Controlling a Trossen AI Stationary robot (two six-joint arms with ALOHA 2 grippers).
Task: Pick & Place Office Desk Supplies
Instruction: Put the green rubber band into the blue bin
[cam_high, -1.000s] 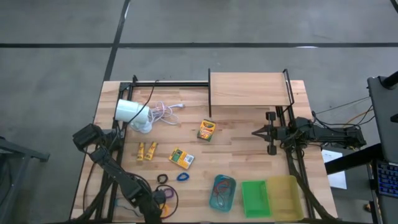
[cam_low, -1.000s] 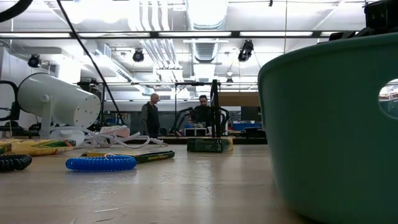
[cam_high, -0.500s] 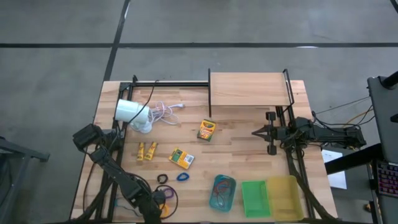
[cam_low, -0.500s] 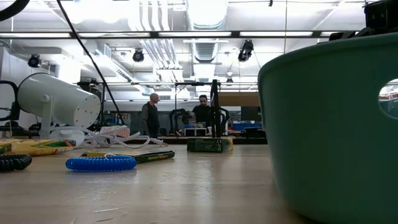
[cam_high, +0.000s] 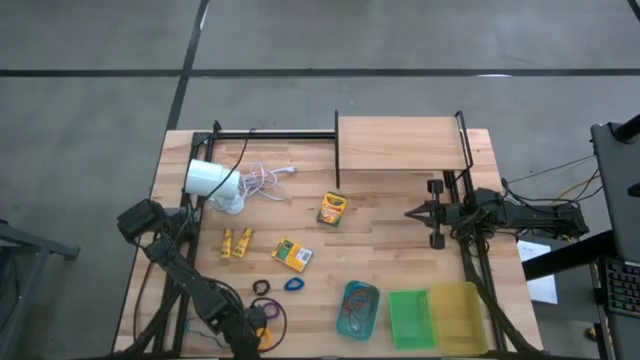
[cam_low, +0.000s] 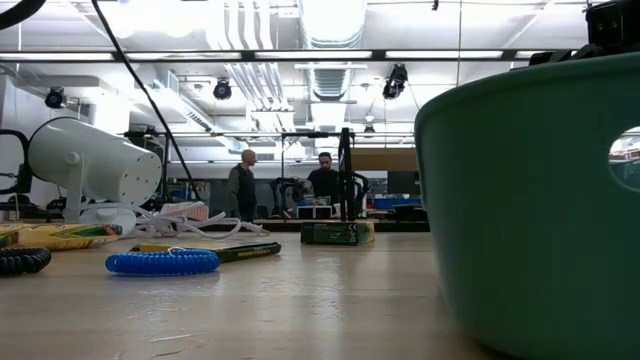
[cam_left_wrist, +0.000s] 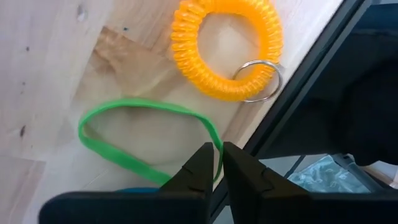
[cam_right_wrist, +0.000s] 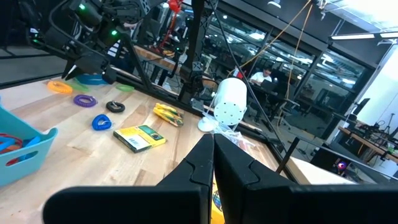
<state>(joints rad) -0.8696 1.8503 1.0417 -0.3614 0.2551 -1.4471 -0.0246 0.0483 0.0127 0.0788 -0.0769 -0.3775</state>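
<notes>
My left gripper (cam_high: 258, 322) is low at the table's near-left edge, shut on a thin green loop (cam_left_wrist: 149, 140) beside an orange coil loop (cam_left_wrist: 227, 50) that has a metal ring. My right gripper (cam_high: 408, 212) hovers shut and empty at the right, in front of the wooden shelf. Two crayon boxes (cam_high: 333, 208) (cam_high: 291, 254) and the small yellow pieces (cam_high: 237, 242) lie flat mid-table. A black loop (cam_high: 262, 288), a blue loop (cam_high: 294, 284) and a purple loop (cam_right_wrist: 84, 99) lie near the front. My left gripper pinches the green loop's end nearest the table edge (cam_left_wrist: 215, 138) between its two fingertips; the band shows in the narrow slit between them. The fingers come down at it from above. The rest of the loop lies slack on the table.
A white lamp (cam_high: 210, 180) with its cord lies at the far left. A wooden shelf (cam_high: 402, 145) stands at the far right. Teal (cam_high: 357, 308), green (cam_high: 409, 318) and yellow (cam_high: 455, 317) trays line the near edge. People stand in the room behind (cam_low: 243, 185).
</notes>
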